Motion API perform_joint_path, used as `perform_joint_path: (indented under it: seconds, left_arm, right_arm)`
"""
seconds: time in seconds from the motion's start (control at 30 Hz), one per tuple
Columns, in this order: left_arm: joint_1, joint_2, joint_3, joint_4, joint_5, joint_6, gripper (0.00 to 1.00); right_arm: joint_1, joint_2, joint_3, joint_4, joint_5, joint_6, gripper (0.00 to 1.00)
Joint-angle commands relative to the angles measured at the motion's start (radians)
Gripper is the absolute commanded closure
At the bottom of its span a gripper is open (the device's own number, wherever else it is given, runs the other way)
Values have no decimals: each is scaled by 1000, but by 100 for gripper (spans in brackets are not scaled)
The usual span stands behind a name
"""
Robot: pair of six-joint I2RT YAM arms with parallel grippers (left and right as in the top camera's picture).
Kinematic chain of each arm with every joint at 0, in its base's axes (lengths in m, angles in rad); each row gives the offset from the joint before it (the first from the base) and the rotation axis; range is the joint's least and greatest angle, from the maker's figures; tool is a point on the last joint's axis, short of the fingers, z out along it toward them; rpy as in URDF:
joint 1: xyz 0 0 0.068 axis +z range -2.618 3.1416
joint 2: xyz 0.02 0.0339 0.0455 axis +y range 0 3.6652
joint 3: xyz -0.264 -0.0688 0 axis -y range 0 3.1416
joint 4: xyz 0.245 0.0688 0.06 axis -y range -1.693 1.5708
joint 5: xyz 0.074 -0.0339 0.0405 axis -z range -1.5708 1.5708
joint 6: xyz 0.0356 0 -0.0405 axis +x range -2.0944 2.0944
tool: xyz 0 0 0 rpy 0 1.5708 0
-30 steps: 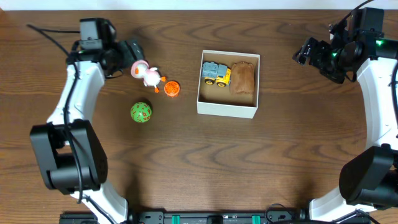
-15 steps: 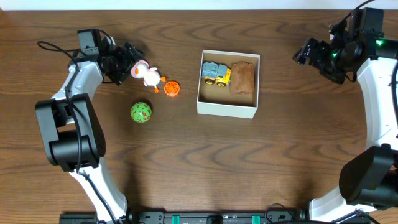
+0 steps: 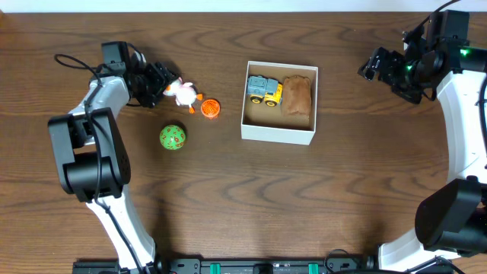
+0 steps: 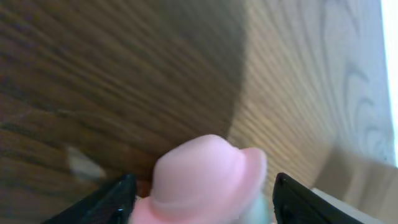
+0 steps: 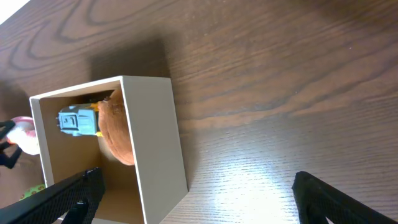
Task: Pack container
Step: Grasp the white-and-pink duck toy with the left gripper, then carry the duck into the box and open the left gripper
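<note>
The container (image 3: 278, 135) is a shallow white-walled box with a brown inside, at the table's middle. It holds a blue and yellow toy truck (image 3: 264, 90) and a brown bread-like toy (image 3: 297, 95). A white duck toy with a pink hat (image 3: 181, 93) lies left of it. My left gripper (image 3: 161, 82) is open around the pink hat (image 4: 208, 177), fingers on both sides. An orange toy (image 3: 211, 108) and a green ball (image 3: 173, 137) lie nearby. My right gripper (image 3: 373, 65) is open and empty, right of the container (image 5: 155, 137).
The left arm reaches from the left side across the far left of the table. The right arm stands at the far right edge. Bare wood lies in front of the container and between it and the right gripper.
My left gripper has moved in on the duck toy, its fingers now either side of the pink hat. The right arm has not moved.
</note>
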Motion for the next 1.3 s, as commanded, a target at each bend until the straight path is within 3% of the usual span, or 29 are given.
perform_joint_path:
  seconds: [0.0, 0.17, 0.3, 0.57, 0.8, 0.93, 1.03, 1.27]
  left_arm:
    - [-8, 24, 16, -7, 7, 13, 36]
    - [-9, 24, 17, -3, 7, 12, 57]
    - [-9, 19, 18, -3, 8, 21, 65]
    - [-40, -150, 21, -62, 1, 327, 68]
    - [-113, -418, 21, -163, -101, 449, 74]
    - [-209, -542, 21, -216, -138, 475, 79]
    - [-310, -592, 20, -233, -187, 489, 89]
    - [-566, -579, 19, -224, -323, 590, 90]
  right_arm:
    - [13, 3, -2, -3, 0, 10, 1]
    - [13, 3, -2, -8, 0, 10, 1]
    - [13, 3, -2, -18, 0, 10, 1]
    - [13, 3, -2, -28, 0, 10, 1]
    - [13, 3, -2, -42, -1, 10, 1]
    - [13, 3, -2, -63, 0, 10, 1]
    - [13, 3, -2, -66, 0, 10, 1]
    - [13, 3, -2, -66, 0, 10, 1]
